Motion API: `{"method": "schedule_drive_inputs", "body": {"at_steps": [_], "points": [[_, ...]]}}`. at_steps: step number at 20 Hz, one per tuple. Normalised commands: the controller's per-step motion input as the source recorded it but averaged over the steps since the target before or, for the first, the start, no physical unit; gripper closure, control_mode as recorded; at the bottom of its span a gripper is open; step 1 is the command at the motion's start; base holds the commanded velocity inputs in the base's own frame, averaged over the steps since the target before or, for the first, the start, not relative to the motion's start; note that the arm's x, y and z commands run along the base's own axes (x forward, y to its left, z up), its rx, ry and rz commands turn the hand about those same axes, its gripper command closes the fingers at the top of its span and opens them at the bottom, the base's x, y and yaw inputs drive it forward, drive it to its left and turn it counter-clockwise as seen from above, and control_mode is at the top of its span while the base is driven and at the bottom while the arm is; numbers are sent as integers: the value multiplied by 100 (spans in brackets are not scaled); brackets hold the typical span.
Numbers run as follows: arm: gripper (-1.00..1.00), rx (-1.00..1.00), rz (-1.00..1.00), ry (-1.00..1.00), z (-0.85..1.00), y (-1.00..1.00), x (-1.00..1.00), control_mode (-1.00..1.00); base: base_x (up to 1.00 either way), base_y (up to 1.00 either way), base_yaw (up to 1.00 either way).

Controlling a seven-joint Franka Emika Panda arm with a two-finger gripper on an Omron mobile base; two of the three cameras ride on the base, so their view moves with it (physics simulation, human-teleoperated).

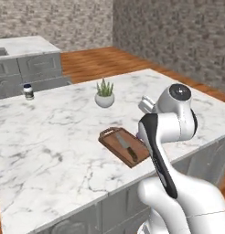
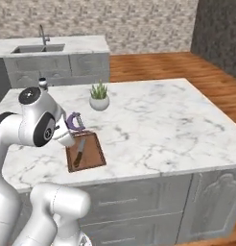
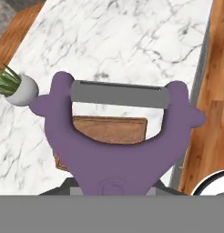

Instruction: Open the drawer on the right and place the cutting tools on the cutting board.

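Peeler pinched in the jaws, Y-head pointing away from the hand, hanging just above the near-left end of the board on the desk. Knife already lies lengthwise on the board. Board sits right under and slightly beyond the jaws; likely just lower and release.
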Motion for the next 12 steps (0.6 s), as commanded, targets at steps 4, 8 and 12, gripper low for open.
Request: {"method": "schedule_drive_inputs", "body": {"at_steps": [4,8,12], "points": [[100,0,0,0,0,0,0,100,41,-91,38],[100,0,0,0,0,0,0,100,65,-70,30],[100,0,0,0,0,0,0,100,62,-22,30]]}}
